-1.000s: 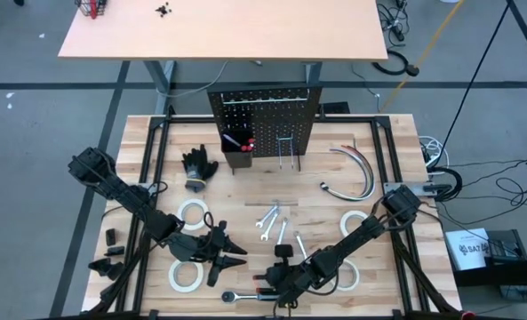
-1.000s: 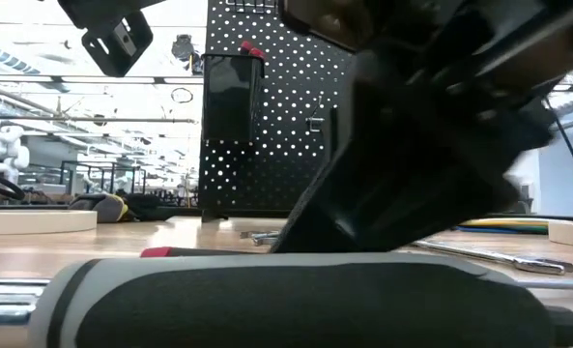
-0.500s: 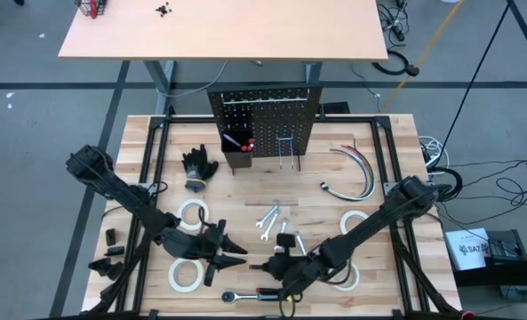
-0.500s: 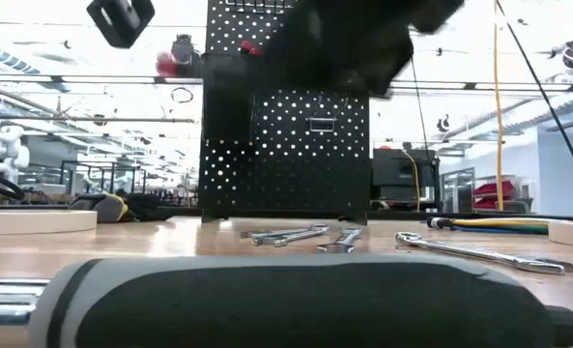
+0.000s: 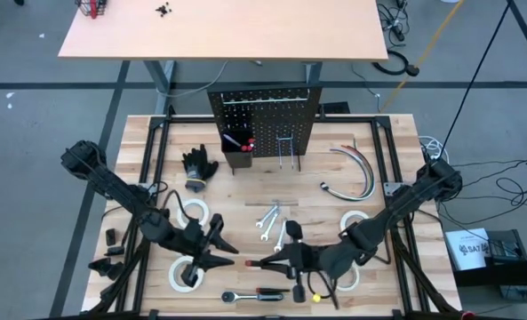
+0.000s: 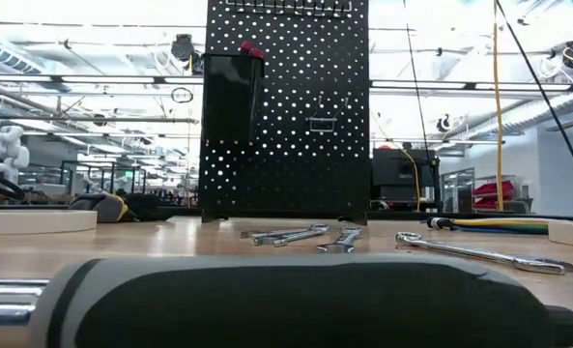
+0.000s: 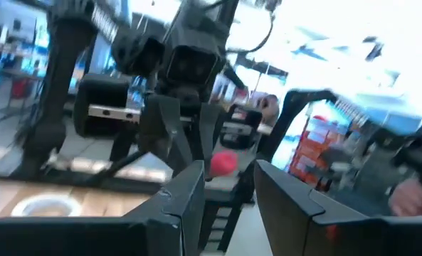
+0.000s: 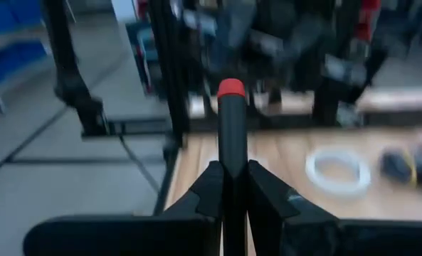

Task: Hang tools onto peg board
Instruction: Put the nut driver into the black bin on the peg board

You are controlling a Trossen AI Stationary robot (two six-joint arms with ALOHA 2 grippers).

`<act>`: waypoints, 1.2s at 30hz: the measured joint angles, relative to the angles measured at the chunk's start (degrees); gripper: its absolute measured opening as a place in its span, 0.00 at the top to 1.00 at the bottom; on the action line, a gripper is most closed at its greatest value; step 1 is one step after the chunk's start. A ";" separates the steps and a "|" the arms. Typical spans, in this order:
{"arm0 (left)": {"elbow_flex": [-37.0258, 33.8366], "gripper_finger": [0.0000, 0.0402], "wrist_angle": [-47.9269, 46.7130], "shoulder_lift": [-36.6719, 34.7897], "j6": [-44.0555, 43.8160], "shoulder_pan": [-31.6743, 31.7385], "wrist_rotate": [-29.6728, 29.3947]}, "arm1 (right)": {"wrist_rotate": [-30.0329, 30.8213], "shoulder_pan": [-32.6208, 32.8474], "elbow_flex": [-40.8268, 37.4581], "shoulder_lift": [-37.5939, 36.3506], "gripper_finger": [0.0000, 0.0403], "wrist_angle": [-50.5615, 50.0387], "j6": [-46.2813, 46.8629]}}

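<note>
Now, starting at your left: the left gripper (image 5: 228,257) hangs over the near left of the table (image 5: 139,142), fingers spread and holding nothing, pointing right toward the other arm. A tape roll (image 5: 186,275) lies under it, and the ratchet (image 5: 243,293) sits just to its near right. Next across, the right gripper (image 5: 265,263) is pinched on a screwdriver (image 8: 231,142), black shaft with a red cap. The screwdriver's long axis runs left to right, red end toward your left gripper, the two tips almost meeting. That reads as a handover setup, though I cannot be sure. The wrenches (image 5: 269,223) lie just beyond, mid-table. The peg board (image 5: 265,122) stands at the far edge, straight back from both grippers, so the screwdriver must turn from crosswise to reach its bin (image 5: 237,147).
</note>
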 joint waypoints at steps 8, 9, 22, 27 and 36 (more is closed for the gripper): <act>0.00 0.69 1.20 0.58 0.73 0.01 -1.25 | 0.07 -0.75 0.00 -0.01 0.92 15.57 -6.57; 0.00 0.69 1.08 0.82 1.64 -0.01 -1.62 | 0.05 -0.94 0.00 0.00 0.92 16.98 -6.79; 7.19 0.64 0.93 5.77 9.37 1.23 -2.27 | 0.01 -1.62 0.11 0.00 0.92 17.27 -8.30; 7.43 0.59 1.24 5.91 9.33 1.93 -5.35 | 0.14 -1.62 0.11 0.00 0.92 16.73 -8.30; 7.43 0.58 3.85 5.91 15.24 2.08 -4.59 | 1.50 -2.77 0.09 0.00 0.92 14.27 -7.52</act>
